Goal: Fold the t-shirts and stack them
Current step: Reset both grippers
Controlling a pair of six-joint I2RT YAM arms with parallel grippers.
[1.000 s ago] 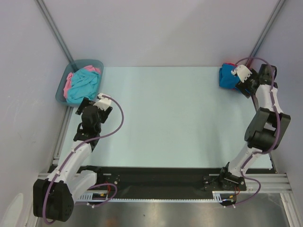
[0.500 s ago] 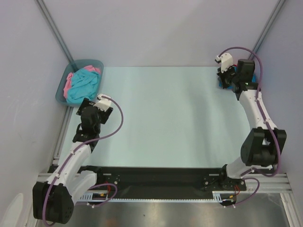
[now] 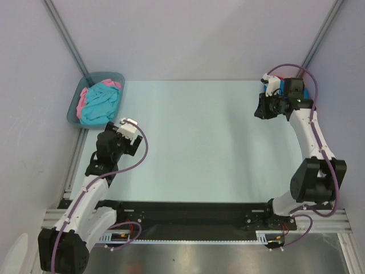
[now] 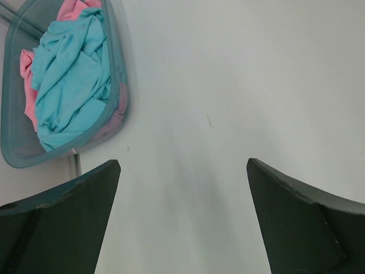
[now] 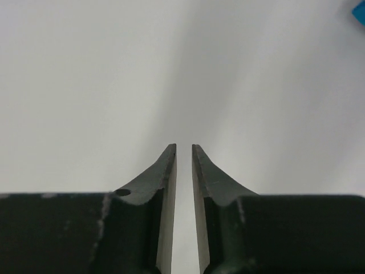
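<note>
Right gripper (image 3: 264, 108) off the deep blue cloth t-shirt (image 5: 360, 11), carrying nothing.
Within the last second it swung out from the shirt at upper right; fingers nearly pressed together, thin empty slit. Left gripper (image 4: 182, 171), fingers spread wide, backed off the grey-blue plastic bin (image 4: 121, 85) holding the crumpled turquoise shirt (image 4: 68, 74) and pink shirt (image 4: 27, 68), upper left. Blue looks placed; bin likely next.

Soft, even, bright light falls from overhead in the top view, with no glare on the pale table (image 3: 194, 142); the left wrist view shows streaky blur across the table's middle; the right wrist view is washed out, with a dim shadow band rising above its dark fingers (image 5: 162, 185).
</note>
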